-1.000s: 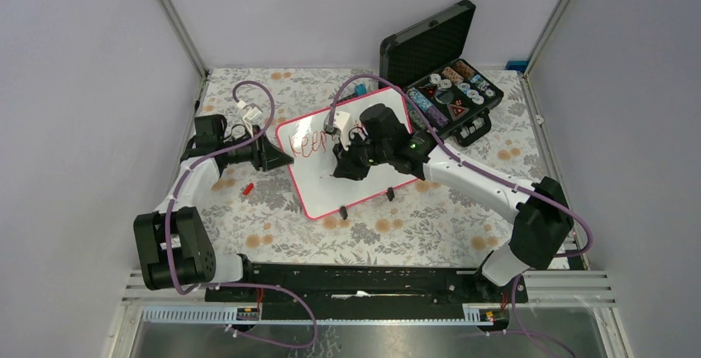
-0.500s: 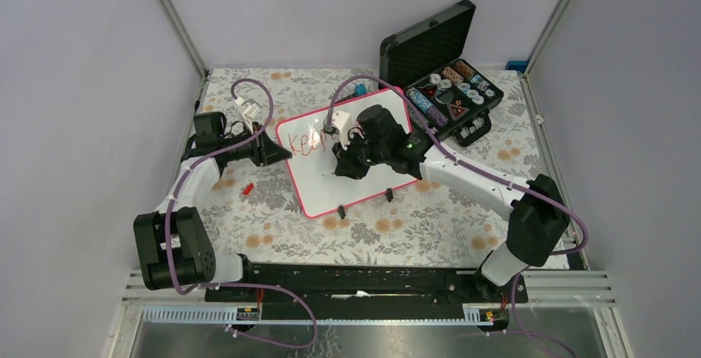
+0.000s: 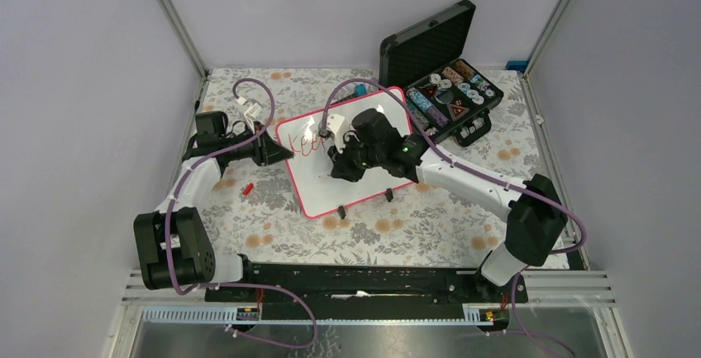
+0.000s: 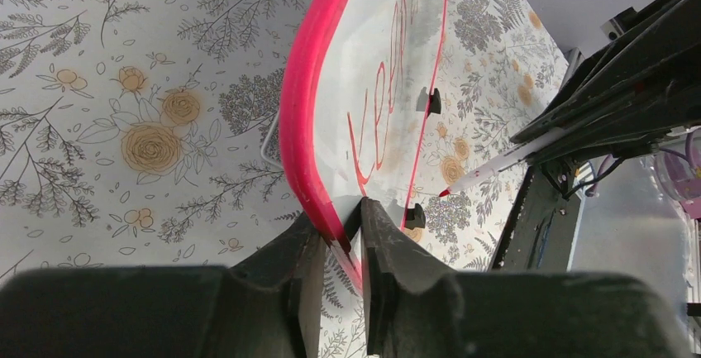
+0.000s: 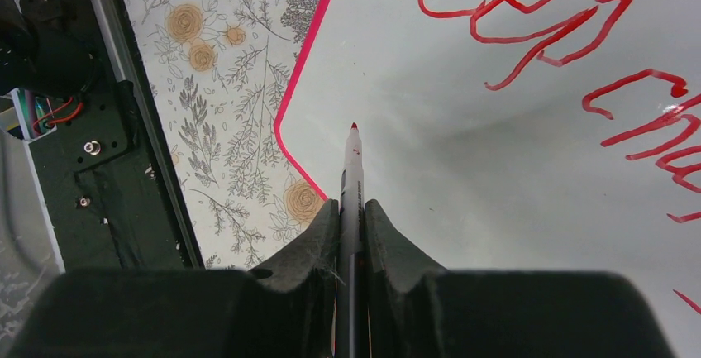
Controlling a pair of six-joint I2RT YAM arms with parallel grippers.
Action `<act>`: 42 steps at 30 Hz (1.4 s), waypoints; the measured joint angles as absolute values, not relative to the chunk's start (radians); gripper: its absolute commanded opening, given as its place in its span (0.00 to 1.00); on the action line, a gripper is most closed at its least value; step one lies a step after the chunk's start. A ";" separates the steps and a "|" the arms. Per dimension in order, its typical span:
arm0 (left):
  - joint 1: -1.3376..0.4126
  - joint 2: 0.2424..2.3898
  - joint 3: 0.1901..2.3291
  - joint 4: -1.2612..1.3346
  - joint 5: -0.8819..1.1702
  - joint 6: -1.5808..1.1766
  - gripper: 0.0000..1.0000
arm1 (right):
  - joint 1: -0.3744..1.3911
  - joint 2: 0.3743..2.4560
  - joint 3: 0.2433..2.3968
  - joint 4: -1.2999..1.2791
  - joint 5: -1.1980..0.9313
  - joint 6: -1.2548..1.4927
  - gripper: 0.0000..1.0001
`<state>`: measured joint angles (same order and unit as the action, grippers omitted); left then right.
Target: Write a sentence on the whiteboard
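Note:
The whiteboard [image 3: 329, 190], white with a pink frame, lies tilted on the floral table. My left gripper [image 3: 278, 150] is shut on its left corner; in the left wrist view the fingers [image 4: 339, 219] pinch the pink frame [image 4: 298, 114]. My right gripper [image 3: 340, 169] hovers over the board, shut on a red-tipped marker [image 5: 351, 178] that points at blank board [image 5: 463, 159] below the writing. I cannot tell if the tip touches. The sentence [image 5: 529, 27] is red handwriting; "Keep" [image 3: 306, 145] shows and the arm hides most of the rest.
An open black foam-lined case [image 3: 446, 85] with small parts stands at the back right, close to the board's far corner. A small red piece [image 3: 246, 188] lies on the table left of the board. Grey walls close in both sides.
My left gripper has closed on the board's left corner. My right gripper with the marker has shifted a little to the left over the board.

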<state>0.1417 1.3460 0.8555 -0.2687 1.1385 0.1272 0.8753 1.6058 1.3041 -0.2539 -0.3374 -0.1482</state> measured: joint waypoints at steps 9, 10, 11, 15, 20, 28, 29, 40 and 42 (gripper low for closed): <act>0.141 1.346 0.855 -0.270 1.148 0.103 0.11 | 0.903 1.652 1.304 -0.245 -0.279 -0.148 0.00; 0.141 1.346 0.855 -0.270 1.148 0.102 0.10 | 0.905 1.654 1.304 -0.241 -0.275 -0.147 0.00; 0.141 1.346 0.855 -0.270 1.148 0.102 0.09 | 0.907 1.654 1.304 -0.236 -0.270 -0.146 0.00; 0.141 1.346 0.855 -0.270 1.148 0.098 0.06 | 0.911 1.654 1.304 -0.215 -0.257 -0.141 0.00; 0.141 1.346 0.855 -0.271 1.149 0.096 0.04 | 0.911 1.655 1.304 -0.207 -0.244 -0.140 0.00; 0.141 1.346 0.855 -0.270 1.149 0.096 0.00 | 0.911 1.670 1.304 -0.199 -0.228 -0.141 0.00; 0.141 1.346 0.855 -0.271 1.149 0.096 0.00 | 0.911 1.674 1.304 -0.200 -0.226 -0.141 0.00; 0.141 1.346 0.855 -0.270 1.148 0.096 0.00 | 0.918 1.687 1.309 -0.201 -0.228 -0.140 0.00; 0.141 1.346 0.855 -0.270 1.148 0.096 0.00 | 0.918 1.689 1.312 -0.201 -0.228 -0.140 0.00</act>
<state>0.1410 1.3460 0.8555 -0.2703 1.1481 0.0959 0.9184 1.6890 1.3117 -0.2012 -0.2279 -0.1402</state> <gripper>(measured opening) 0.173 0.189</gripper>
